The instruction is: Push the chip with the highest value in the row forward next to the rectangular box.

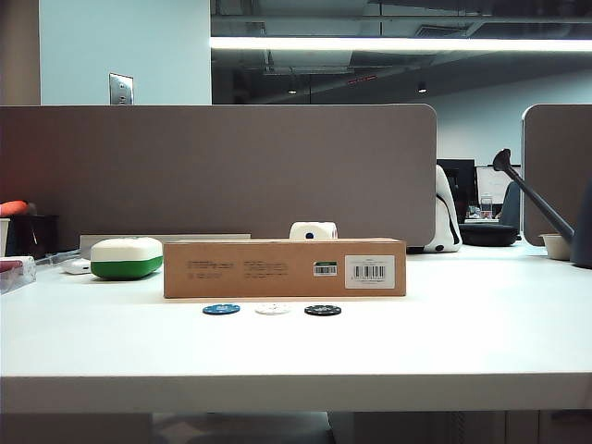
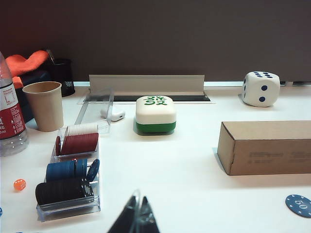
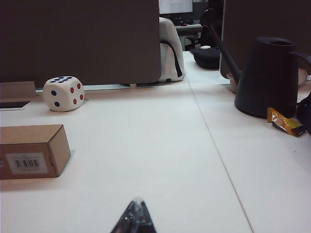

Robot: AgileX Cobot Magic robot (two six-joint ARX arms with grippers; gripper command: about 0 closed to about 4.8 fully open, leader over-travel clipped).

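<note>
Three chips lie in a row in front of the rectangular box [image 1: 284,268]: a blue chip [image 1: 221,309], a white chip [image 1: 272,309] and the black chip [image 1: 323,310] at the right end. The box is long, brown, with a barcode label; its ends also show as the box [image 2: 265,147] and the box [image 3: 31,150]. A blue chip marked 50 [image 2: 298,205] shows in the left wrist view. My left gripper [image 2: 137,201] is shut and empty over bare table, left of the box. My right gripper [image 3: 137,201] is shut and empty, right of the box. Neither arm shows in the exterior view.
A white-and-green case [image 1: 127,257] stands left of the box, a white die [image 1: 313,230] behind it. A clear rack of stacked chips [image 2: 68,179], a paper cup [image 2: 44,105] and a bottle [image 2: 9,121] stand at the left. A black watering can [image 3: 269,77] stands at the right.
</note>
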